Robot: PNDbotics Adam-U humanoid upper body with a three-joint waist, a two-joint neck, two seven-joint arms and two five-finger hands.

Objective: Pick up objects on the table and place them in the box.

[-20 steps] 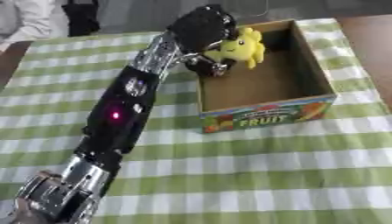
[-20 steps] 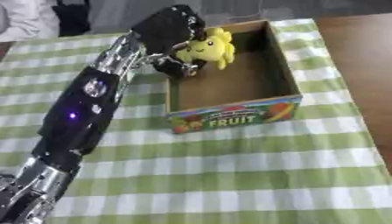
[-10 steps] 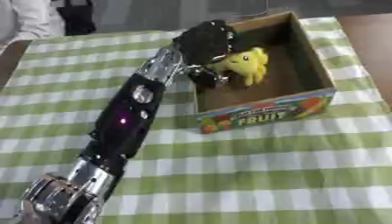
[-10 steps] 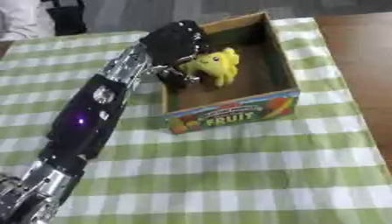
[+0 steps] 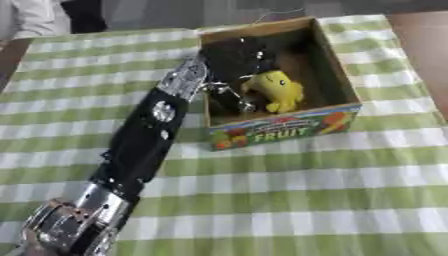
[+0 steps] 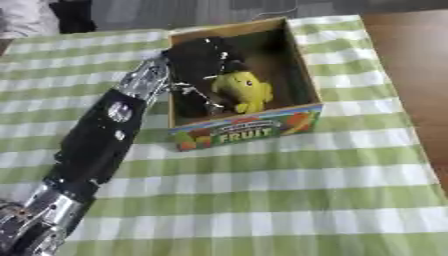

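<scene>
A yellow plush toy (image 5: 278, 91) sits low inside the cardboard box (image 5: 337, 85), near its front wall. My left arm comes up from the lower left and reaches over the box's left wall. My left hand (image 5: 232, 59) is inside the box, right against the toy's left side and top, with its fingers (image 5: 246, 104) opened around the toy's left end. The hand hides the box's back left corner. My right hand shows in neither view.
The box has a printed FRUIT label (image 5: 278, 131) on its front and stands on a green and white checked cloth (image 5: 289, 200). Bare brown table (image 6: 411, 60) shows to the right of the cloth. A person's white sleeve (image 5: 31, 17) is at the far left edge.
My left hand has gone down into the box with the yellow toy, from above the rim to near the floor. The box has also slid to the left on the cloth.
</scene>
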